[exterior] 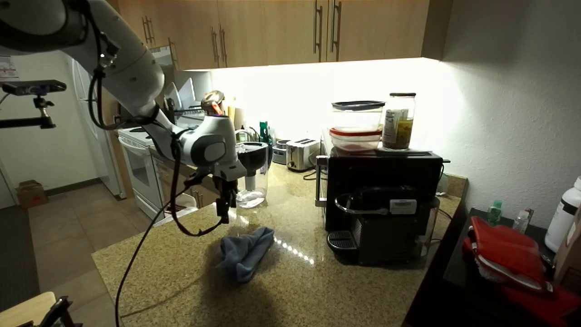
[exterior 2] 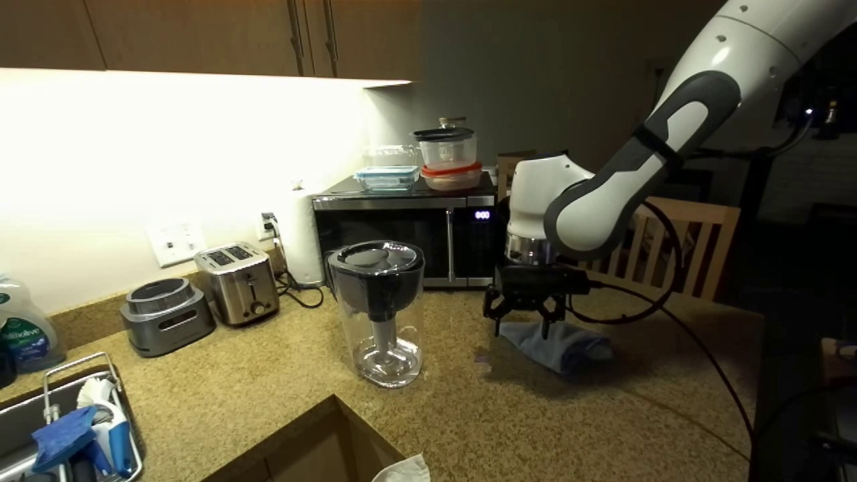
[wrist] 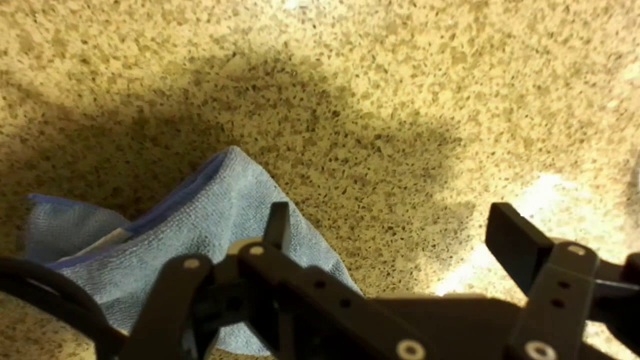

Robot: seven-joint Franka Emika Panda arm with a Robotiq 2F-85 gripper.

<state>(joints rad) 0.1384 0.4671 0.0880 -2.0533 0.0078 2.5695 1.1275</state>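
Observation:
A crumpled blue-grey cloth (exterior: pixel 247 255) lies on the speckled stone counter, and it also shows in the other views as a cloth (exterior 2: pixel 566 349) and a cloth (wrist: pixel 200 225). My gripper (wrist: pixel 390 215) stands open, pointing down, with counter and part of the cloth visible between its fingers. In the wrist view the left finger (wrist: pixel 278 225) overlaps the cloth's right part, while the right finger (wrist: pixel 517 245) is over bare, glossy counter. Both exterior views place the gripper (exterior: pixel 225 217) above the counter and the cloth's edge, apart from it. The gripper's linkage hides part of the cloth from the wrist camera.
A clear water pitcher with a dark top (exterior 2: pixel 378 314) stands near the gripper. A black coffee machine (exterior: pixel 386 227) sits before the microwave (exterior 2: pixel 402 234), which carries stacked containers (exterior 2: pixel 448 157). A toaster (exterior 2: pixel 238 281) is by the wall. A loose cable (exterior: pixel 150 236) hangs from the arm.

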